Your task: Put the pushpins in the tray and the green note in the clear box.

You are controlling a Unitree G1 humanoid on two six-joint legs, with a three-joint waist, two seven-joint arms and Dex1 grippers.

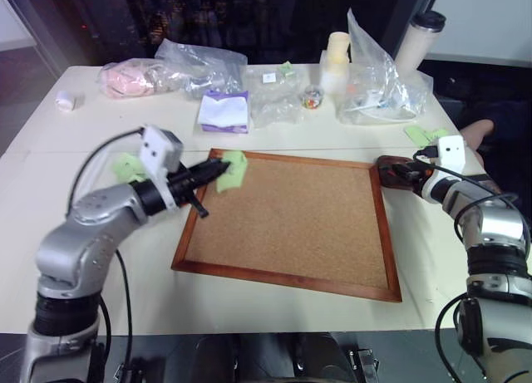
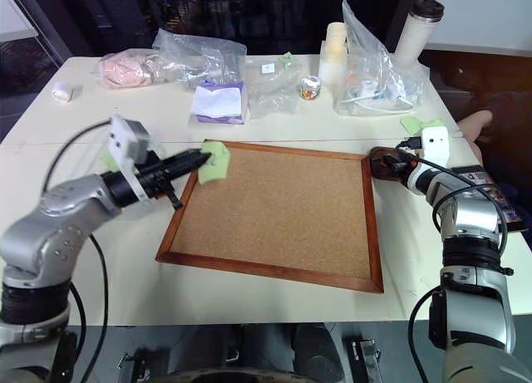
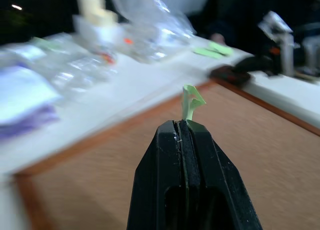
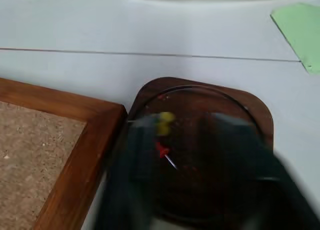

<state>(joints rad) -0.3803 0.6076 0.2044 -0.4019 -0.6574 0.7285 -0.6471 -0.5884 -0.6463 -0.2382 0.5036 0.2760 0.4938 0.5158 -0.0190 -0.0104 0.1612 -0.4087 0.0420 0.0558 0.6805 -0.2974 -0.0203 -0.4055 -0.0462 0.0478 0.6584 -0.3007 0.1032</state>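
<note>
My left gripper (image 1: pixel 209 173) is shut on a corner of the green note (image 1: pixel 233 170), which hangs crumpled above the far left corner of the cork board (image 1: pixel 291 225). The left wrist view has the note (image 3: pixel 192 103) sticking up from the closed fingertips. On the table at the board's far right corner sits the dark reddish tray (image 4: pixel 260 116), with a yellow pushpin (image 4: pixel 165 122) and a red pushpin (image 4: pixel 162 151) in it. My right gripper (image 4: pixel 182 124) hovers over the tray, its fingers apart. The clear box (image 1: pixel 274 96) lies at the left, largely hidden behind my left arm.
Wrinkly plastic bags (image 1: pixel 378 84), a white-and-purple pad (image 1: pixel 223 113), a small pot of pins (image 1: pixel 312 98) and a tall cup (image 1: pixel 420 38) line the table's far side. Other green notes (image 1: pixel 426 134) lie at right. A person's hand (image 1: pixel 478 134) rests at the right edge.
</note>
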